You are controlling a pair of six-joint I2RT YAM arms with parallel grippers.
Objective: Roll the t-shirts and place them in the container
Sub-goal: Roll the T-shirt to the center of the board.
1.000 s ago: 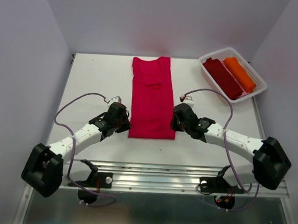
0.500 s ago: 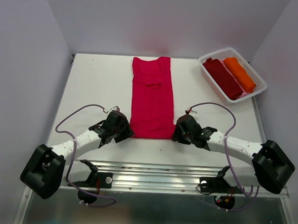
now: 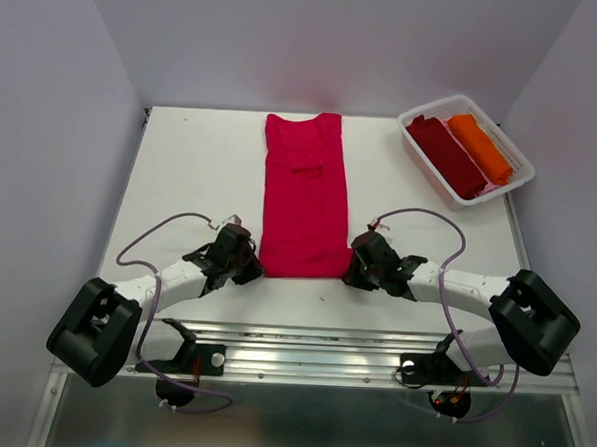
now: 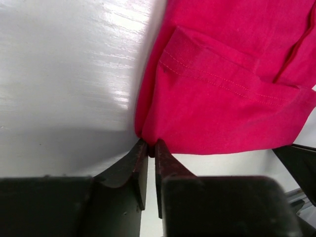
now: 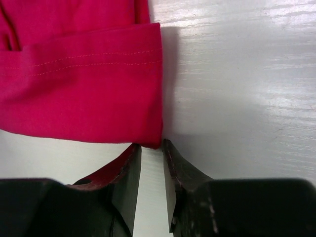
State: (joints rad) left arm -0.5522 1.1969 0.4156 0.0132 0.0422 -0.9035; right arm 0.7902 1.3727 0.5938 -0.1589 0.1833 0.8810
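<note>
Three tees in view, only one of them laid out. The crimson tee (image 3: 302, 199) lies flat on the counter (image 3: 191, 168), folded into a long narrow strip. Its neck end points away from the arm bases and its hem is toward them.

Left gripper (image 4: 150, 144): you have it low on the counter at the tee's near-left corner. In the wrist view its jaws are drawn nearly together, and the very corner of the cloth is tucked between the tips. It looks clamped on that corner. The cloth bunches a little and lifts into a small fold just above the pinch. The stitched hem band runs off toward the tee's other corner.

Right gripper (image 5: 152, 145): it sits at the tee's near-right corner, mirroring the other gripper. Its jaws stand a thin slit apart, with bare counter showing between them lower down. The cloth corner sits right at the tips. It is not pinched yet.

Between the two corners runs a folded edge, with the stitched hem turned back on top of the tee.

Far right of the crimson tee, well apart from it, stands a white basket (image 3: 515, 152). It holds a rolled maroon tee (image 3: 445, 154) and a rolled orange tee (image 3: 480, 146), side by side and touching.
</note>
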